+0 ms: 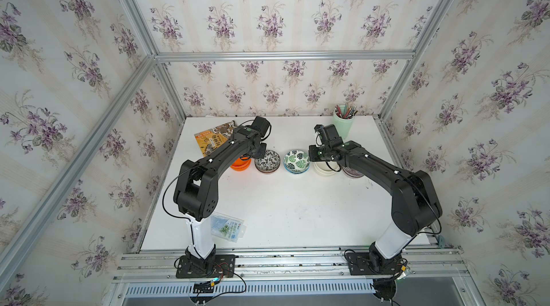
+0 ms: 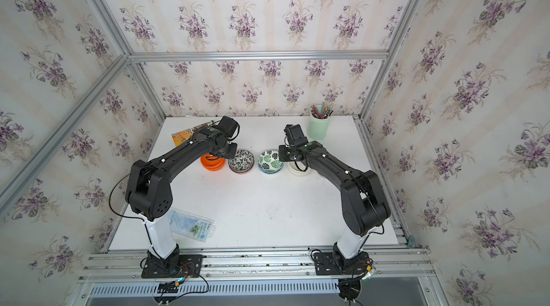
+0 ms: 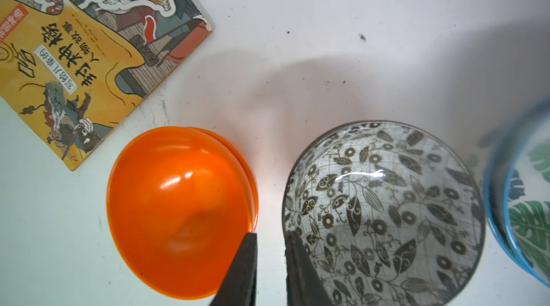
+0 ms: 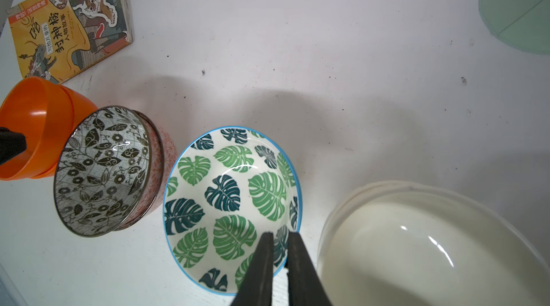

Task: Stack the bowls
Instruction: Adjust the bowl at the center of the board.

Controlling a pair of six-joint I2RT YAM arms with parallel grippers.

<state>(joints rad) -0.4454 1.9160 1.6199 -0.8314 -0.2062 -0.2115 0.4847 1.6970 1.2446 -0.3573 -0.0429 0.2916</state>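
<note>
Late step, by the look of it - the bowls stand in one row across the back half of the desk (image 1: 282, 215), already nested.

Right end effector (image 4: 279, 234): jaws almost together, with the rim of the green leaf bowl (image 4: 226, 197) below them, so it reads as holding nothing while the bowl sits in its twin.

Left end effector (image 3: 269, 234): a slim gap with bare desk showing through it, so released and grasping nothing. It hangs over the space between the orange bowls (image 3: 178, 209) and the black-white leaf bowl (image 3: 384, 209). The upper orange one sits off-centre and may want a nudge.

Counts:
- orange: 2, two rims showing
- black-white leaf: 1, nested in a pink-red patterned bowl
- green leaf: 2
- cream bowls (image 4: 416, 245): 2
- purple-striped bowl (image 1: 352, 173): mostly under the right arm, number cannot be told
- pencil cup (image 1: 343, 126): 1, far right corner
- book (image 3: 74, 60): 1
- plastic packet (image 1: 227, 227): 1, near the left arm's base
</note>
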